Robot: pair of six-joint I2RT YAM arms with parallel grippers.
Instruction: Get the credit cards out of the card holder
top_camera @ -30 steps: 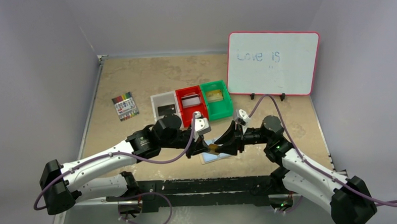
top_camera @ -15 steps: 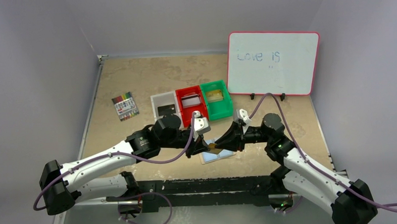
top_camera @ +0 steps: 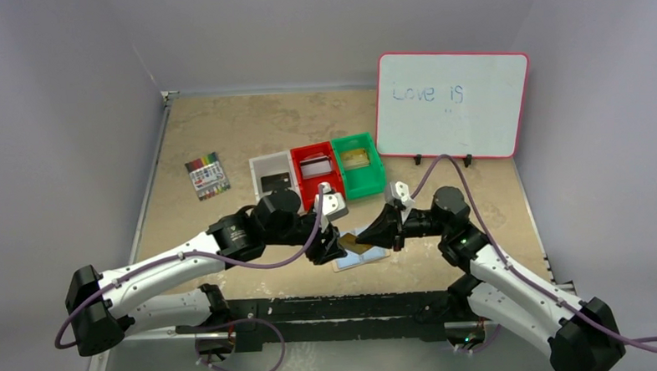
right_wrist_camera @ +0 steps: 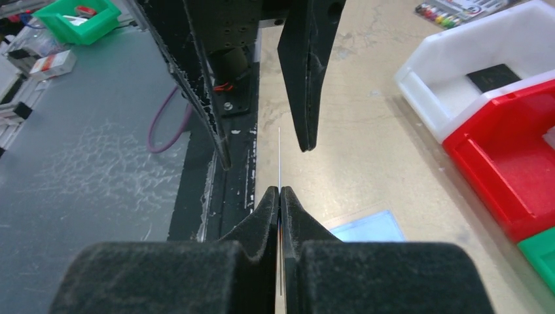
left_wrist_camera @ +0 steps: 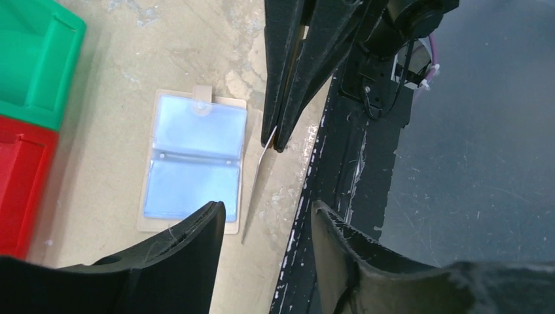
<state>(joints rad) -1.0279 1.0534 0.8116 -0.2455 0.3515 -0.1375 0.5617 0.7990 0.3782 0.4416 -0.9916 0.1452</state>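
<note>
Right end effector (right_wrist_camera: 280, 191) closed tight on a thin gold-brown card (top_camera: 355, 239), fingers pressed flat against both faces. Card seen edge-on in both wrist views, held off the worktop (top_camera: 239, 127) above its near middle. Free end of the card reaching into the gap of the left end effector (left_wrist_camera: 265, 219). Fingers there parted, one on each side of the card, neither touching it in the right wrist view. The two end effectors tip to tip, close together.

Card holder (left_wrist_camera: 193, 160) flat on the worktop just beside and below the held card. Spread open, pale blue inside facing up, tan border all round, small snap tab on one short edge. No telling from these views whether its pockets hold anything.

Beyond it, three bins in a row, side by side:
- White bin (top_camera: 256, 174) on the left, with a black card (right_wrist_camera: 492, 76) lying in it.
- Red bin (top_camera: 311, 148) in the middle, with a grey card (top_camera: 314, 165) inside.
- Green bin (top_camera: 365, 188) on the right, with something flat and tan in it.

Pack of markers (top_camera: 208, 176) well apart to the left of the bins. Whiteboard (top_camera: 451, 105) propped upright at the far right, "Love is" handwritten across it
</note>
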